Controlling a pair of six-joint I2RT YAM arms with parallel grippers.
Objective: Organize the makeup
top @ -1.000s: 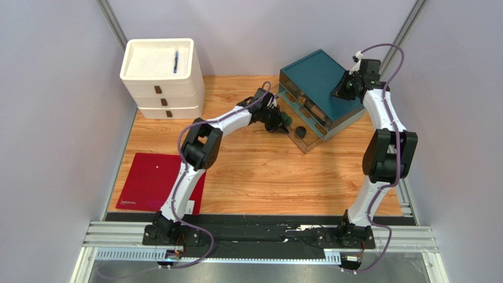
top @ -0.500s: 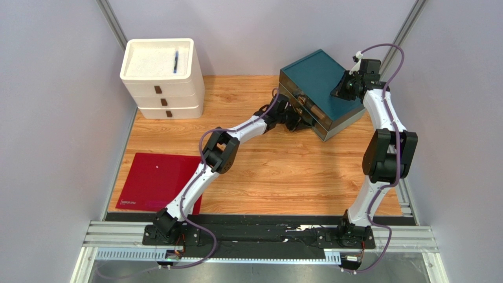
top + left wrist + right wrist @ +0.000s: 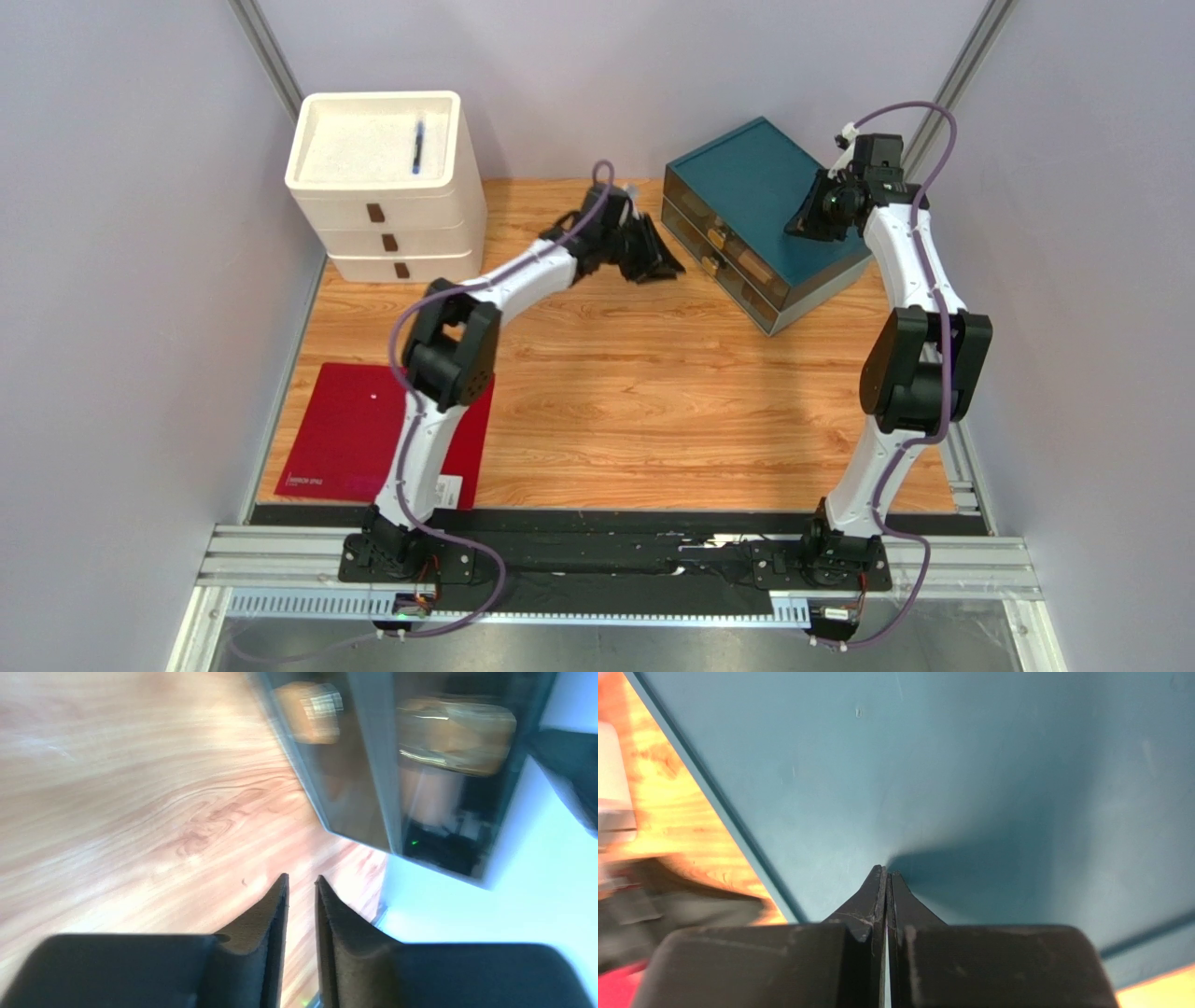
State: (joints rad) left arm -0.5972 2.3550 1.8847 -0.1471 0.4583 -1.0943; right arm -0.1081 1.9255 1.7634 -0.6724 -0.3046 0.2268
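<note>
The teal drawer cabinet (image 3: 765,175) stands at the back right with both drawers pushed in. In the left wrist view its see-through drawer fronts (image 3: 365,763) show blurred beige makeup bottles (image 3: 456,724) inside. No makeup lies loose on the table. My left gripper (image 3: 659,255) hovers just left of the cabinet's front, its jaws a narrow gap apart and empty (image 3: 300,877). My right gripper (image 3: 817,213) is shut, its tips resting on the cabinet's teal top (image 3: 887,869).
A white three-drawer unit (image 3: 400,210) stands at the back left, with a blue pen (image 3: 418,144) in its top tray. A red mat (image 3: 368,427) lies at the front left. Grey walls close in on both sides.
The lower drawer, open with makeup a second ago, is now pushed shut. My left gripper has drawn back to the left of the cabinet. The right arm has not moved.
</note>
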